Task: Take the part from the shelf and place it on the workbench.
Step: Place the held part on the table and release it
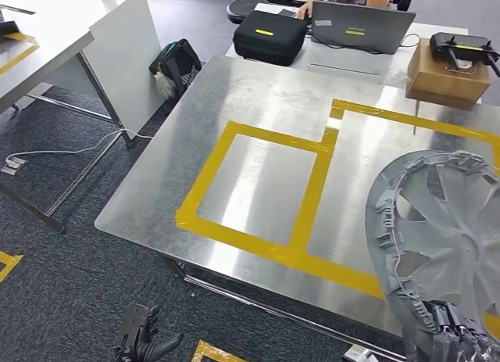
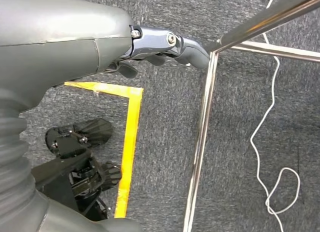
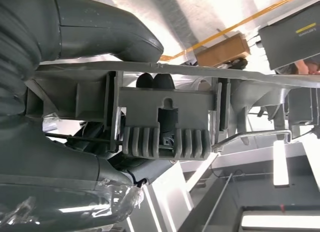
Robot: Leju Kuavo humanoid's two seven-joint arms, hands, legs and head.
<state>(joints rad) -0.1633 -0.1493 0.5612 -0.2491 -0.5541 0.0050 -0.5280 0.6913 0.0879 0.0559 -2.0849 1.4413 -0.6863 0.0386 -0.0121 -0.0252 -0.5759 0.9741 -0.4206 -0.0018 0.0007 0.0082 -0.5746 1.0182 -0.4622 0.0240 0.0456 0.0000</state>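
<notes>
Carrying the part [image 1: 439,237], a grey spoked wheel cover, in my right hand [image 1: 451,331], I have it over the near right corner of the steel workbench [image 1: 259,104]. My fingers are wrapped on its lower rim, and the right wrist view shows the rim's ribbed clip [image 3: 166,124] clamped between thumb and fingers. It's a big disc held by one edge, so I reckon it could pivot or slip if I tilt my wrist too fast. Much of it sits near the bench's front edge, maybe past it; let go here and it may tip off onto the carpet. The yellow tape outline [image 1: 259,190] lies farther in, so I'd want it farther over the table. My left hand [image 1: 141,338] hangs low by the floor, holding nothing, fingers loosely curled; whether they're fully closed I can't tell. It hangs close to the table's chrome frame [image 2: 200,137], which a careless swing would clip.
</notes>
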